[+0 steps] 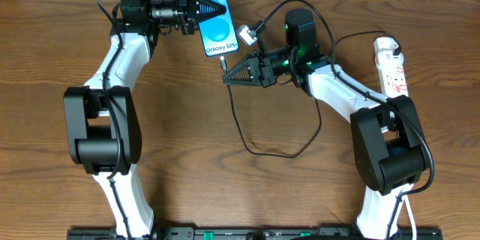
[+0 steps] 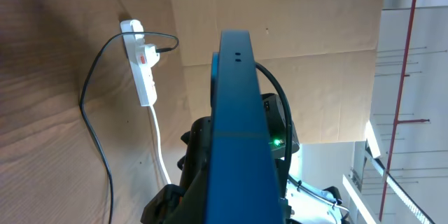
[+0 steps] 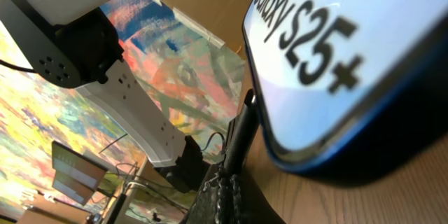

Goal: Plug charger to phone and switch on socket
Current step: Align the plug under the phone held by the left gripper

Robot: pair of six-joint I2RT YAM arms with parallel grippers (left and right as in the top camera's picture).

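Observation:
The phone with its blue screen and "Galaxy S25+" text is held off the table at the back, edge-on in the left wrist view. My left gripper is shut on its top end. My right gripper is shut on the plug tip of the black charger cable, just below the phone's bottom edge. In the right wrist view the black plug points up beside the phone's lower rim. The white socket strip lies at the far right, also in the left wrist view.
The charger cable loops across the wooden table in the middle, under my right arm. The socket's white cord runs along the right side. A brown cardboard wall stands beyond the table.

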